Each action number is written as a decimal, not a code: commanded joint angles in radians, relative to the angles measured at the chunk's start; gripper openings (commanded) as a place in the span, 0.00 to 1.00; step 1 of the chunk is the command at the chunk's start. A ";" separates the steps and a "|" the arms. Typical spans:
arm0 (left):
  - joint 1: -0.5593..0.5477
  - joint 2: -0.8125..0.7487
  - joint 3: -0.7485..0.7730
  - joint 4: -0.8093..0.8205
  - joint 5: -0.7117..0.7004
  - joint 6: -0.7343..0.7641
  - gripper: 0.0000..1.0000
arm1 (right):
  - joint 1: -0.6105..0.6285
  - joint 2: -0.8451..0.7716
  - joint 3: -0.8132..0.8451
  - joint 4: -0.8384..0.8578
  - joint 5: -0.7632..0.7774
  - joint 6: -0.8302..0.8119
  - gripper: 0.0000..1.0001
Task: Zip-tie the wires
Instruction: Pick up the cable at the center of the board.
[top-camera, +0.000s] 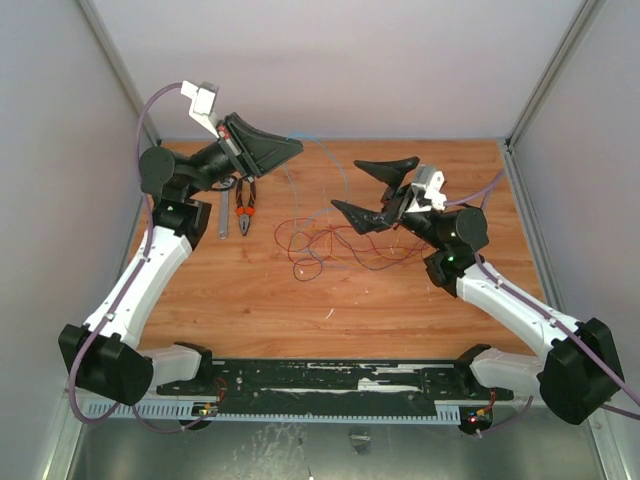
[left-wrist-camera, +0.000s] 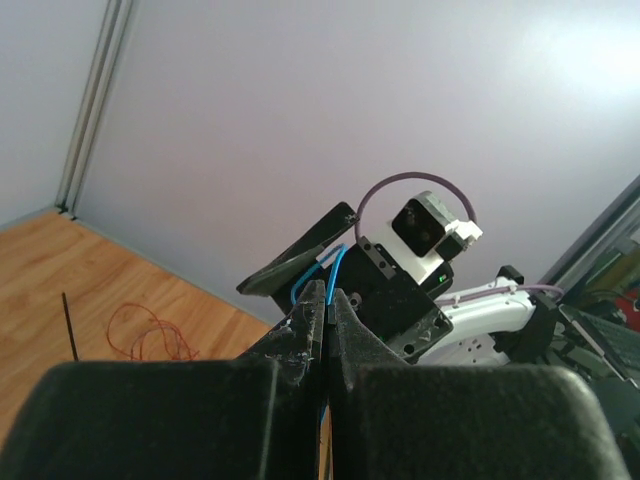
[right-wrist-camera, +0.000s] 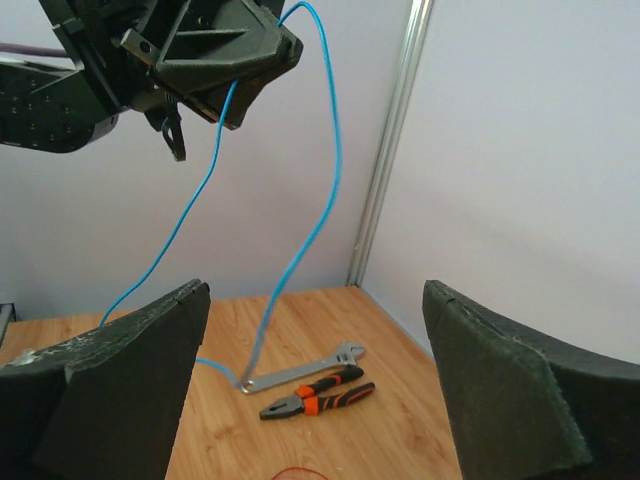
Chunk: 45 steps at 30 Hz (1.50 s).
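The wires (top-camera: 330, 243) lie as a loose bunch of red and dark strands on the wooden table, also in the left wrist view (left-wrist-camera: 150, 335). My left gripper (top-camera: 297, 146) hangs raised over the back left, shut on a thin blue wire (left-wrist-camera: 338, 268) that passes between its jaws (left-wrist-camera: 329, 295). That blue wire (right-wrist-camera: 320, 200) loops down to the red wires. My right gripper (top-camera: 346, 185) is open (right-wrist-camera: 315, 295) above the red wires, facing the left gripper, with nothing between its fingers. A thin black strip (left-wrist-camera: 68, 325), likely the zip tie, lies left of the red wires in the left wrist view.
Orange-handled pliers (top-camera: 245, 205) (right-wrist-camera: 318, 393) and a silver wrench (top-camera: 222, 216) (right-wrist-camera: 305, 368) lie at the back left under the left arm. Grey walls with metal corner posts (right-wrist-camera: 390, 150) close the table's sides and back. A cable tray (top-camera: 330, 385) runs along the near edge.
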 joint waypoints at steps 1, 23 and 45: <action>-0.011 -0.037 -0.006 0.028 -0.014 0.003 0.00 | 0.014 -0.001 0.003 0.049 -0.008 -0.019 0.80; -0.016 -0.054 -0.024 -0.337 -0.250 0.338 0.13 | 0.013 -0.070 0.081 -0.290 0.290 -0.131 0.00; -0.149 -0.160 -0.464 -0.173 -0.497 0.512 0.16 | 0.057 0.000 0.612 -0.671 0.178 -0.148 0.00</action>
